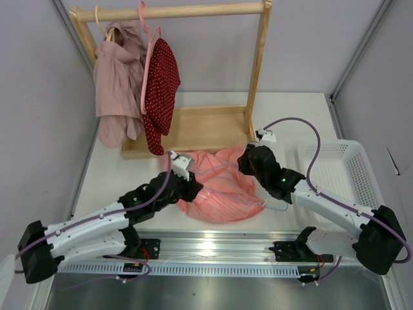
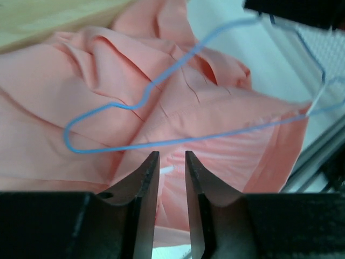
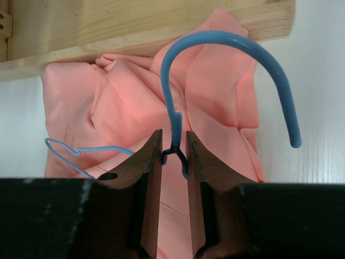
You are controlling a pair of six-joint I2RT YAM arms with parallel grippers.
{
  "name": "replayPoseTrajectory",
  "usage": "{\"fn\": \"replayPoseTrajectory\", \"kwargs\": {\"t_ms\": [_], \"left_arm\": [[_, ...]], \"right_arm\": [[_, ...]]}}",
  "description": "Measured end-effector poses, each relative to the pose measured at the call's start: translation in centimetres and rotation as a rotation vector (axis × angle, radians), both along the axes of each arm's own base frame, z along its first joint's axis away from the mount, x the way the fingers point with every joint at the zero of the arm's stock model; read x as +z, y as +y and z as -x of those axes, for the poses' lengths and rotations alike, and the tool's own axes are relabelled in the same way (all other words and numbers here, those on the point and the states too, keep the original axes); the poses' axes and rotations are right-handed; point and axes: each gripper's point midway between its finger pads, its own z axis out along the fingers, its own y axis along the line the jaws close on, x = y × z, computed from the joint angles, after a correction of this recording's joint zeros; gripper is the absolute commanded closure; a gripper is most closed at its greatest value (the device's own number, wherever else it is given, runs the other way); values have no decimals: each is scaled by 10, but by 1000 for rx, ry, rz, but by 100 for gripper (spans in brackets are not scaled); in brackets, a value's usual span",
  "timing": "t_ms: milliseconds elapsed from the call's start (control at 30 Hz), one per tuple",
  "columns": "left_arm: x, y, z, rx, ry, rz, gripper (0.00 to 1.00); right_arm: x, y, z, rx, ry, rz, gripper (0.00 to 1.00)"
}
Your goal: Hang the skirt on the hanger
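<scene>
Skirt: the salmon-pink skirt [image 1: 222,187] is being seen crumpled on the surface [image 1: 290,123], midway between the two arms.
Skirt, far edge: it is being pressed up against the wooden base [image 1: 206,126] of the clothes rack [image 1: 258,71].
Skirt, near edge: the hem is being kept just short of the metal rail [image 1: 213,248] at the near side.
Hanger: the light-blue hanger [image 3: 221,35] is being held by its twisted neck, with the hook pointing toward the rack base and the wire triangle reaching across the top of the skirt. Whether the wire is touching the fabric cannot be told.
Right fingers: the right fingers [image 3: 151,162] are being kept narrow, clamped on the hanger's neck.
Left fingers: the left fingers [image 2: 145,183] are being held slightly apart just above the skirt, near the hanger's lower wire. Nothing is being gripped between them.
Open room, right: bare surface is being left between the skirt and the white basket [image 1: 348,168].
Open room, left: a wider bare strip is being left beside the left arm.
Rack: a dark red dotted garment [image 1: 161,90] on a pink hanger [image 1: 147,71] and a mauve garment [image 1: 116,84] are being carried at the left end of the rail.
</scene>
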Motion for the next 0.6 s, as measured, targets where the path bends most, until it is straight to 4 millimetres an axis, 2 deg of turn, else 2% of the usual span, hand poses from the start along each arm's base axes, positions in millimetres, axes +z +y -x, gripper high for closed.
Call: {"fn": "replayPoseTrajectory", "kwargs": {"t_ms": [133, 267, 433, 600], "left_arm": [[-24, -22, 19, -113, 36, -116, 65], [-49, -30, 27, -162, 64, -213, 63], [-73, -35, 29, -191, 90, -315, 62], [-84, -40, 26, -191, 89, -379, 57]], "right_arm": [[1, 2, -4, -4, 0, 0, 100], [2, 3, -5, -5, 0, -1, 100], [3, 3, -6, -7, -2, -4, 100], [3, 2, -7, -11, -2, -4, 100]]}}
